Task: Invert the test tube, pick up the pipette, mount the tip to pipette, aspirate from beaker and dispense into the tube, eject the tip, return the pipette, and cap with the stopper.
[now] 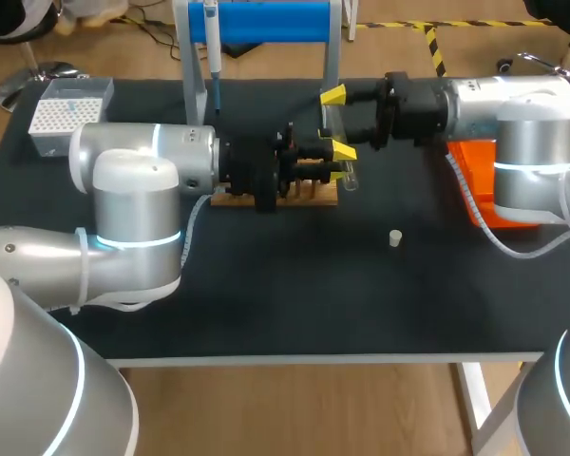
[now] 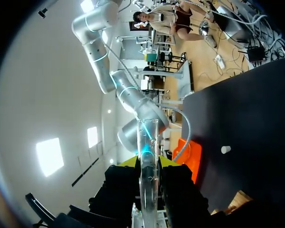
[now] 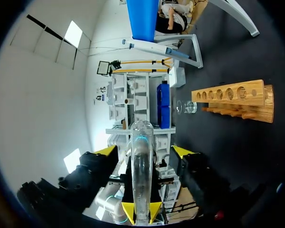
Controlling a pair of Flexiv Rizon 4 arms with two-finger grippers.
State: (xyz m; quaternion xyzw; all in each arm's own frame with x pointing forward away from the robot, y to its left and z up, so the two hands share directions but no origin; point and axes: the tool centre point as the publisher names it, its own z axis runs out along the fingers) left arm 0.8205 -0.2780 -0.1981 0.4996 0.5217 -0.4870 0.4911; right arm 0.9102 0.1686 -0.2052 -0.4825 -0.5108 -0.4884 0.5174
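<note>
Left gripper [image 2: 148, 162] clamped on the clear test tube [image 2: 147, 140]: its black fingers press the glass from both sides, with only slivers of the yellow tips showing at either flank in its own wrist view. The tube's open end juts out ahead of the fingers. The other end is cut off beneath the gripper, and it is not clear whether the tube holds any liquid.

The right gripper [image 3: 145, 151] faces it with fingers spread wide. The tube stands between its two yellow tips and touches neither. Under it, a second pair of yellow tips, the left arm's, pinches the glass.

From above, both arms meet over the middle of the dark counter [image 1: 266, 285]. There one of the left gripper's yellow fingertips shows at the tube, and only a short stretch of tube pokes out just beside the right gripper's nearer yellow tip.

The wooden rack [image 1: 318, 198] lies under the left gripper and is largely covered by it. The small white stopper [image 1: 395, 237] sits alone on the counter, apart from both grippers.

The pipette [image 1: 212, 43] hangs upright on the blue-barred stand [image 1: 266, 21] at the far edge, its lower part clear of the left arm. A tip box [image 1: 65, 112] occupies the far left corner, and an orange tray [image 1: 470, 185] is half hidden beneath the right arm.
</note>
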